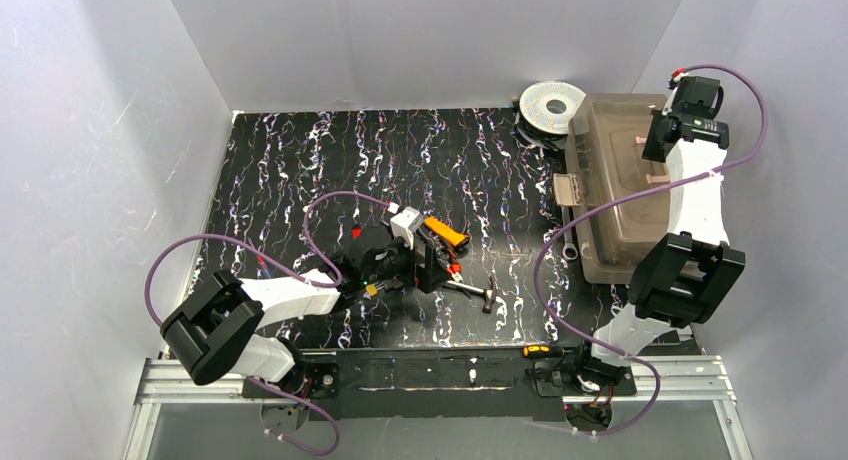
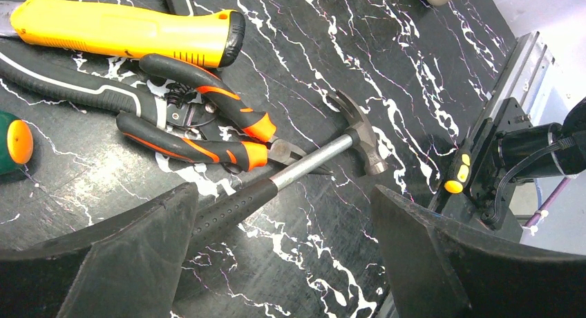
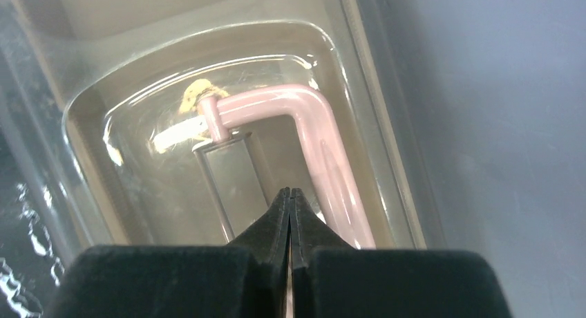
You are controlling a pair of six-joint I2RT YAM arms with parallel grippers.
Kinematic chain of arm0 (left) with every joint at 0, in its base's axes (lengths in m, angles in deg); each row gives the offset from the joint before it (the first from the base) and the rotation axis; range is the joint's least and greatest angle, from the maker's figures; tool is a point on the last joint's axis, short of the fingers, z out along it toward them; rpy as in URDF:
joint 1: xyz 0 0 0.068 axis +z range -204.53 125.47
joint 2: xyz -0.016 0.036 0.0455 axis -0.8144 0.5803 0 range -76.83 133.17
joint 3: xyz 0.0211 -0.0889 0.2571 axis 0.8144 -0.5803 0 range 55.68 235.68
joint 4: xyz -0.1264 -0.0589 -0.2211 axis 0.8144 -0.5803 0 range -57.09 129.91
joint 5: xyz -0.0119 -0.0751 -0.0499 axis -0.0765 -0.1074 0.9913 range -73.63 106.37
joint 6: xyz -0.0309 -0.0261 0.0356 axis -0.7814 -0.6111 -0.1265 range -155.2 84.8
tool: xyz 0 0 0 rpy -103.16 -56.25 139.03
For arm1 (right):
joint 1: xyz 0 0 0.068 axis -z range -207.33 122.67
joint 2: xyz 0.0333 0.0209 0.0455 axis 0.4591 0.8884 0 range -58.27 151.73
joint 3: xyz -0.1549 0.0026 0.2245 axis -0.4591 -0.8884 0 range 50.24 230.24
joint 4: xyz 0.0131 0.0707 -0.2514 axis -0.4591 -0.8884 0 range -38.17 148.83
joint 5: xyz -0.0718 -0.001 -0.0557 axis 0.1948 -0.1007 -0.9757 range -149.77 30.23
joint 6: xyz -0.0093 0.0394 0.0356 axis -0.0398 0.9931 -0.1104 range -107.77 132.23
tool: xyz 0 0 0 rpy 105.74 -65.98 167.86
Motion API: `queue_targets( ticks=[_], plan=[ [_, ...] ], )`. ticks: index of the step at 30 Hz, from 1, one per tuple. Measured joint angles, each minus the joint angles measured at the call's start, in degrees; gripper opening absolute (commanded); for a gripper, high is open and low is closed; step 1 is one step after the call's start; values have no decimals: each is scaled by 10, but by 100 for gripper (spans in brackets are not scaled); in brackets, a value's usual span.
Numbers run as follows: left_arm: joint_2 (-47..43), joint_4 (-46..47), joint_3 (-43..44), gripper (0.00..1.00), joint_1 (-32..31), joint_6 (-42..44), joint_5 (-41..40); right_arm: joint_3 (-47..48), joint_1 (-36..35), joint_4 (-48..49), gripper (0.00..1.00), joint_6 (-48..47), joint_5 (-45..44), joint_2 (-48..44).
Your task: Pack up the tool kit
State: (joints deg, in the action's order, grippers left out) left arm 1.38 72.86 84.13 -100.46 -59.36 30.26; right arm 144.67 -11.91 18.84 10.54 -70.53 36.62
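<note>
The smoky-brown toolbox stands at the right, its lid down. My right gripper hovers over the lid, shut and empty, its tips just beside the cream-pink lid handle. My left gripper is open low over the tools on the table. In the left wrist view the gripper has the hammer lying ahead, its black grip reaching next to the left finger. The orange-and-black pliers lie beyond the hammer, and the green screwdriver is at the left edge.
A yellow-handled tool lies behind the pliers. A round white spool sits at the back beside the toolbox. A small yellow and black screwdriver rests by the right arm's base. Grey walls close in the table.
</note>
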Motion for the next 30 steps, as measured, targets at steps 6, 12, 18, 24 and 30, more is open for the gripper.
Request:
queue_targets(
  ticks=[6,12,18,24,30],
  plan=[
    [0,0,0,96,0,2,0,1,-16,-47,1,-18,26,-16],
    [0,0,0,96,0,3,-1,-50,-51,-33,1,-25,39,-52],
    [-10,-6,0,96,0,10,-11,-68,-70,-32,1,-30,78,-74],
    [-23,-7,0,98,0,15,-15,-73,-92,-59,1,1,81,-92],
    [-18,-5,3,98,0,6,-12,-49,-98,-108,54,45,48,-103]
  ],
)
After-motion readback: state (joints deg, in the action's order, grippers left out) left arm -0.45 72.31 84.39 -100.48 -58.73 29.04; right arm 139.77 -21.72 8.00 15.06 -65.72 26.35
